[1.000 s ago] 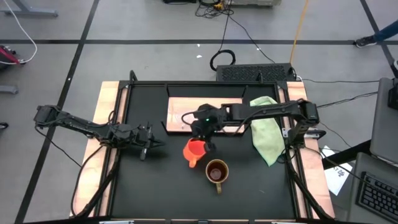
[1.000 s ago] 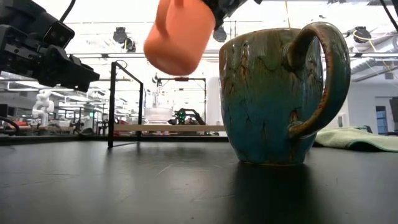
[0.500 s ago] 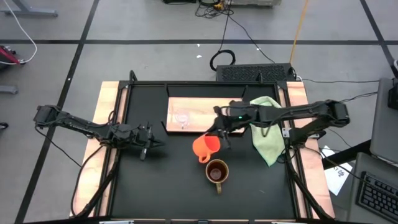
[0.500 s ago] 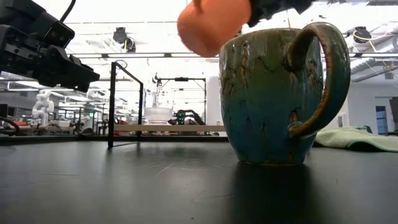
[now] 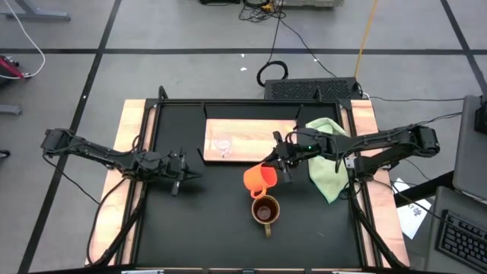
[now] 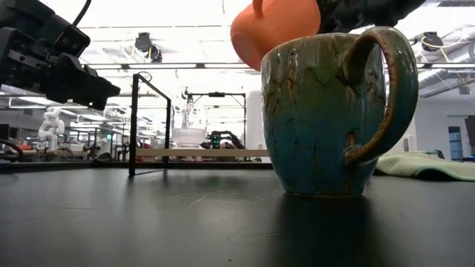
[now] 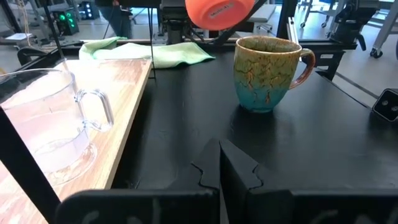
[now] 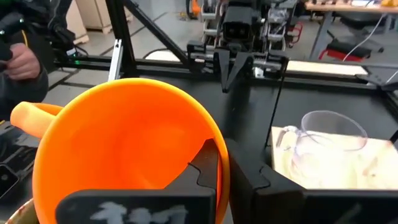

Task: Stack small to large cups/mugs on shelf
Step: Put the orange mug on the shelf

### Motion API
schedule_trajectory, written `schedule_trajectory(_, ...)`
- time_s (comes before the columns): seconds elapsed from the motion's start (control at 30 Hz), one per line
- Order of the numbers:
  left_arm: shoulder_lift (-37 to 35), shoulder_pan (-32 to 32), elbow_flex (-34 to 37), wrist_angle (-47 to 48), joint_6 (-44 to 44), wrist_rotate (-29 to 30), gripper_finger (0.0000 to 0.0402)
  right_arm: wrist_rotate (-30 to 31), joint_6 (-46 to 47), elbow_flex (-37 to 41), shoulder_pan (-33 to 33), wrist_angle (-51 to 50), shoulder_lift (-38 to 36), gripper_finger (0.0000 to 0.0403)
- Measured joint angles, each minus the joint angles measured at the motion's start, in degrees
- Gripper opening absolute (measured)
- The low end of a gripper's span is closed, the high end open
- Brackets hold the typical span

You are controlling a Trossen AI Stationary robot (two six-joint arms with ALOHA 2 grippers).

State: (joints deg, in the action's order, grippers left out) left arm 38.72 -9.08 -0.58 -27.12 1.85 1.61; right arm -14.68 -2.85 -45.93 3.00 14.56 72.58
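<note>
Fingers of the right gripper (image 5: 283, 161) pinched the orange mug's (image 5: 259, 179) rim, holding it in the air just above the brown mug (image 5: 265, 211). The glass cup (image 5: 222, 144) stood on the shelf (image 5: 251, 129). The left gripper (image 5: 185, 173) waited closed, well apart.

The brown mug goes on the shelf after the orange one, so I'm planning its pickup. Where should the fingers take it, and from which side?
Probably the rim, from above. The brown mug stands upright on the table with its mouth open, so one finger could go inside the wall and one outside. Its handle points toward the table's front edge, so pinch the rim away from it. The orange mug, held by the right gripper, hangs close by.
</note>
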Motion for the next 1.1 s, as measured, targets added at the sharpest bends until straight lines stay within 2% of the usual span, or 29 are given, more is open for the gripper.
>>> schedule_trajectory(0.4,0.0,0.0,0.0,0.0,0.0,0.0,0.0003,-0.4,-0.8,1.4,2.8,3.9,0.1,0.0004)
schedule_trajectory(0.57,0.0,0.0,0.0,0.0,-0.6,0.0,0.0003,-0.9,0.8,0.5,7.7,5.4,0.1,0.0004)
schedule_trajectory(0.8,0.0,0.0,0.0,0.5,-1.4,0.0,0.0003,-11.4,5.2,-1.5,17.3,5.0,0.1,0.0004)
schedule_trajectory(0.9,0.0,0.0,0.0,0.5,-1.6,0.0,0.0003,-14.2,5.2,-4.3,20.4,1.2,0.1,0.0004)
schedule_trajectory(1.1,0.0,0.0,0.0,0.5,-1.5,0.0,0.0003,-15.6,2.5,-12.0,23.6,-12.6,1.1,0.0004)
